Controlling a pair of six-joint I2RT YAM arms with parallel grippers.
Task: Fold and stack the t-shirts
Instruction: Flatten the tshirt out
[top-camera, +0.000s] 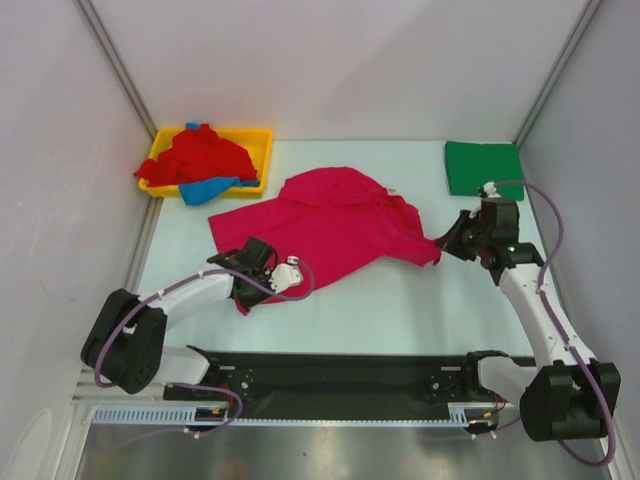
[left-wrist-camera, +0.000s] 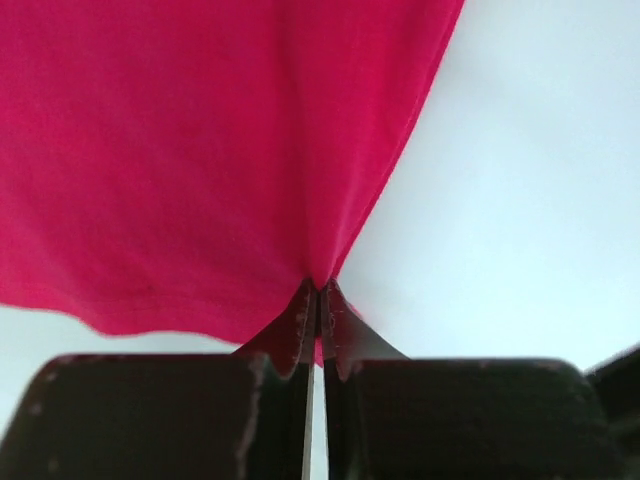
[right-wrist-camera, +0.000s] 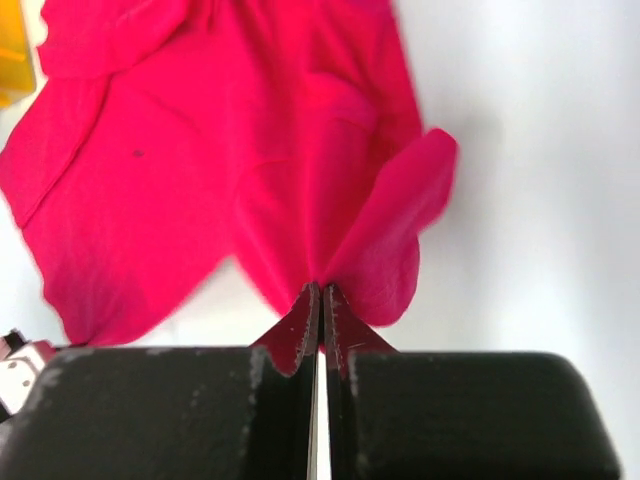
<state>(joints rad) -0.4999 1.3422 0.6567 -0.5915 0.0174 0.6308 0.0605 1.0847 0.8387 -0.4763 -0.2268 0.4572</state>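
Observation:
A magenta-pink t-shirt (top-camera: 335, 220) lies rumpled across the middle of the table. My left gripper (top-camera: 252, 270) is shut on its near left edge; the pinched cloth shows in the left wrist view (left-wrist-camera: 318, 288). My right gripper (top-camera: 452, 240) is shut on its right corner, and the right wrist view shows the shirt (right-wrist-camera: 200, 170) fanning away from the closed fingertips (right-wrist-camera: 321, 290). A folded green t-shirt (top-camera: 484, 167) lies at the back right. Red (top-camera: 200, 155) and blue (top-camera: 205, 190) shirts are heaped in the yellow tray.
The yellow tray (top-camera: 262, 150) stands at the back left by the left wall. White walls close in the table on three sides. The black base rail (top-camera: 330, 375) runs along the near edge.

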